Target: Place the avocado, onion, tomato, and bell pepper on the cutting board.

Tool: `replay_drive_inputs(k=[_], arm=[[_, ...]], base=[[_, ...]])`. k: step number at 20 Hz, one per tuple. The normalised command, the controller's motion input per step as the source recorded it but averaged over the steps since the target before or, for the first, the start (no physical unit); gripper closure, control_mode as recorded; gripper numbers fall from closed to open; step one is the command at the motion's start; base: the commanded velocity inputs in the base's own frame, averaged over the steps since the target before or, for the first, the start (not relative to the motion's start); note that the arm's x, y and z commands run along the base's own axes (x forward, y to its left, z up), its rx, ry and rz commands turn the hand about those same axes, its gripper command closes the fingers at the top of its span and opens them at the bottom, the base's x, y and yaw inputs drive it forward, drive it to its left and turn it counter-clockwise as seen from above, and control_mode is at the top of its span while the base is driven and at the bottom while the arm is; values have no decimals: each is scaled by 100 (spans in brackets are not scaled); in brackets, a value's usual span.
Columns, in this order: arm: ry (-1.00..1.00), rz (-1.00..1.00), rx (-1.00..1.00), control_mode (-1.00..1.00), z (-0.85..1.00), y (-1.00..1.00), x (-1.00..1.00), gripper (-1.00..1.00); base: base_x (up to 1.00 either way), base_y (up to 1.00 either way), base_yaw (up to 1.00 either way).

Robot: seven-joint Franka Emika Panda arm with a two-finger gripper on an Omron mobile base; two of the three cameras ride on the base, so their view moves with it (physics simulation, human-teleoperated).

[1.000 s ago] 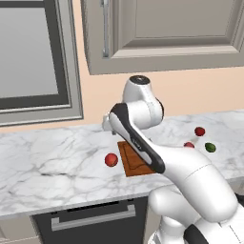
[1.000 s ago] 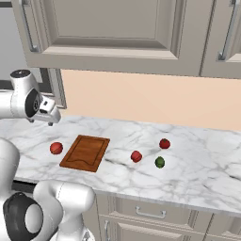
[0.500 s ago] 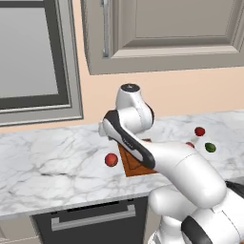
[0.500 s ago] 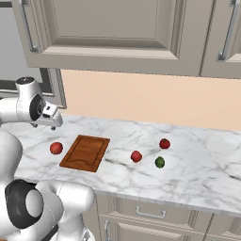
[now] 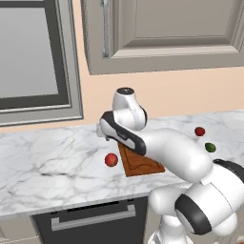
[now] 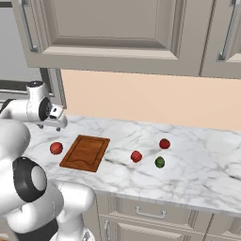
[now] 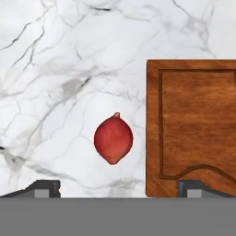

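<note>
Gripper (image 7: 115, 189): jaws stood wide apart, nothing between them; hung above the counter, looking straight down. Also seen at the board's far-left corner (image 6: 57, 120).
Fingertips (image 7: 44, 188): one over bare marble at 7 o'clock of the red pointed item, the other over the board's near edge.
Counter (image 6: 197, 164): white marble with grey veins, carried everything.
Cutting board (image 6: 85, 152): reddish-brown wood, darker rim groove, lay flat on the counter, nothing on it. In the hand view (image 7: 193, 124) it sat at 3 o'clock of the red pointed item.
Red pointed item (image 7: 113, 138): likely the onion, on marble just beside the board, not touching; at 9 o'clock of the board in the right base view (image 6: 56, 148).
Two red round items: one (image 6: 136, 156) near the board at its 3 o'clock, another (image 6: 164, 143) farther on at 2 o'clock; tomato vs pepper could not be told.
Avocado (image 6: 160, 162): small green lump, just beside both red ones, well apart from the board.
</note>
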Motion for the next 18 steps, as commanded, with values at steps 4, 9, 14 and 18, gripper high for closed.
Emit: replay_drive_inputs(k=[4,9,14,18], arm=[[5,0,0,-100,-30,12,23,-100],[6,0,0,-100,-37,13,7,-100],[2,0,0,-100,-33,2,0,-100],[2,0,0,-100,-32,0,0,-100]], base=[[0,0,0],[0,0,0],[0,0,0],[0,0,0]])
